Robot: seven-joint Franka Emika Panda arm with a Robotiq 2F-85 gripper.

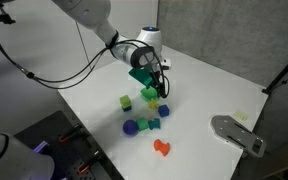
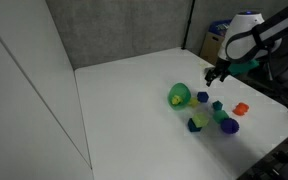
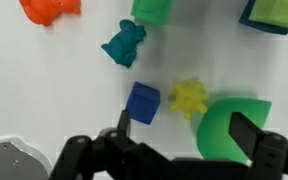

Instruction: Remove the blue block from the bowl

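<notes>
**A:** Where is the small plain blue block (image 3: 142,102)?

**B:** It is out on the white table top (image 3: 44,95), not in the round bright green plastic bowl (image 3: 224,118). A spiky yellow toy piece (image 3: 189,97) sits between the two, just beside each.

**A:** And the claw?

**B:** The gripper (image 3: 182,135) hangs over them with its fingers spread and nothing pinched. One fingertip (image 3: 123,122) is just beside the block's near corner. The other lies across the bowl.

**A:** Any room to move?

**B:** There is open white surface on the block's side away from the bowl. A teal figure toy (image 3: 124,43) stands near, beyond the block. An orange toy piece (image 3: 49,8) and a green block (image 3: 152,8) lie at the wrist view's far edge. In an exterior view the toys cluster mid-table, well apart from the table's edges. A flat grey object (image 1: 239,135) lies off to one side.
</notes>
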